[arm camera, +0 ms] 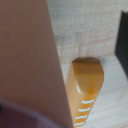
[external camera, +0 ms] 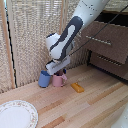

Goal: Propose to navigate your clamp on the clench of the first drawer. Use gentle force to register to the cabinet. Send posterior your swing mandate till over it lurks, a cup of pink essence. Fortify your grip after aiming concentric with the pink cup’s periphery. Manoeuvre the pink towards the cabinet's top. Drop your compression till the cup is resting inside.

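Observation:
The pink cup (external camera: 60,80) stands on the wooden table next to a blue mug (external camera: 45,78). My clamp (external camera: 60,71) hangs straight over the pink cup, with its blue-tipped fingers down at the cup's rim. The fingers are not closed on the rim. In the wrist view a blurred pinkish surface (arm camera: 30,60), very close, fills much of the picture and seems to be the cup's wall. The fingers do not show there. The cabinet (external camera: 116,50) stands at the exterior view's right. Its upper drawer front (external camera: 102,45) carries a silver bar handle (external camera: 97,40).
An orange block with white stripes (external camera: 77,87) lies on the table just to the right of the cup in the exterior view, and it also shows in the wrist view (arm camera: 87,90). A patterned white plate (external camera: 15,115) sits at the front left. A lower drawer handle (external camera: 107,61) shows on the cabinet.

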Motion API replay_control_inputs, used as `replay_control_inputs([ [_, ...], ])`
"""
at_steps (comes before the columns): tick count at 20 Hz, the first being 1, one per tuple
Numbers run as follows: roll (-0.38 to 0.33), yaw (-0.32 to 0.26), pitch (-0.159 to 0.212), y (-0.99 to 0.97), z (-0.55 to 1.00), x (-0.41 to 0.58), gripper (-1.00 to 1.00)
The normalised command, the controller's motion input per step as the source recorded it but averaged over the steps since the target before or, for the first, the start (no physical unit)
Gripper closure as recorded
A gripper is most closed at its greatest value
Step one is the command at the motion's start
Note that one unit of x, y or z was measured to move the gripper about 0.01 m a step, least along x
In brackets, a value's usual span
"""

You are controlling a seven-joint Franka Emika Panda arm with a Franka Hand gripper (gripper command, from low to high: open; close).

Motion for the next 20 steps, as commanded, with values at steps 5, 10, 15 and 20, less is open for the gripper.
replay_control_inputs([
  [5, 0.008, 0.012, 0.000, -0.01, 0.00, -0.099, 1.00],
  [10, 0.002, 0.037, -0.009, 0.00, 0.00, -0.211, 1.00],
  [15, 0.075, -0.020, -0.114, -0.06, 0.15, -0.278, 1.00],
  [20, 0.061, -0.071, -0.020, -0.21, 0.49, -0.170, 1.00],
])
